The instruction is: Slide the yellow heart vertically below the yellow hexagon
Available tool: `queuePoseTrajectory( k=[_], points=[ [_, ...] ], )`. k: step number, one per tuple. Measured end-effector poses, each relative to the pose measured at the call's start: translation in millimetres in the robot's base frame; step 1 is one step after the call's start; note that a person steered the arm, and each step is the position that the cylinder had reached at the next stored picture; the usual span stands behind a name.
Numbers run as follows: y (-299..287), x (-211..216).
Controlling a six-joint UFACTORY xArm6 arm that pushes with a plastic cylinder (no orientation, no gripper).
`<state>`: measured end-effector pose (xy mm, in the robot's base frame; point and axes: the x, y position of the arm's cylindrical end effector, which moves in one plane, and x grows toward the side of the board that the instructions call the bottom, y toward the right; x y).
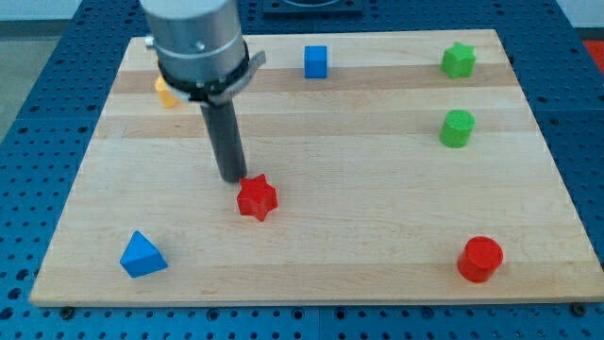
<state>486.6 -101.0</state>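
A single yellow block (165,93) shows near the view's top left. The arm's grey housing (198,42) hides most of it, so I cannot tell its shape. No second yellow block is in sight. My tip (233,178) rests on the board left of the middle, well below and to the right of that yellow block. It sits just up and left of a red star (256,197), close to it or touching it.
A blue cube (315,61) sits at the top middle. A green star (459,60) is at the top right, with a green cylinder (457,127) below it. A red cylinder (480,259) is at the bottom right and a blue triangle (142,254) at the bottom left.
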Motion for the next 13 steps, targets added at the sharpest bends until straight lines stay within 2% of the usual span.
queuePoseTrajectory(
  k=[1,2,4,6,7,8,11,13],
  points=[
    [0.3,20.7],
    [32.2,23.4],
    [154.1,51.5],
    [171.7,51.1],
    [144.1,1.6],
    [91.0,-54.7],
    [-16.5,-183.0],
    [-62.1,-185.3]
  ],
)
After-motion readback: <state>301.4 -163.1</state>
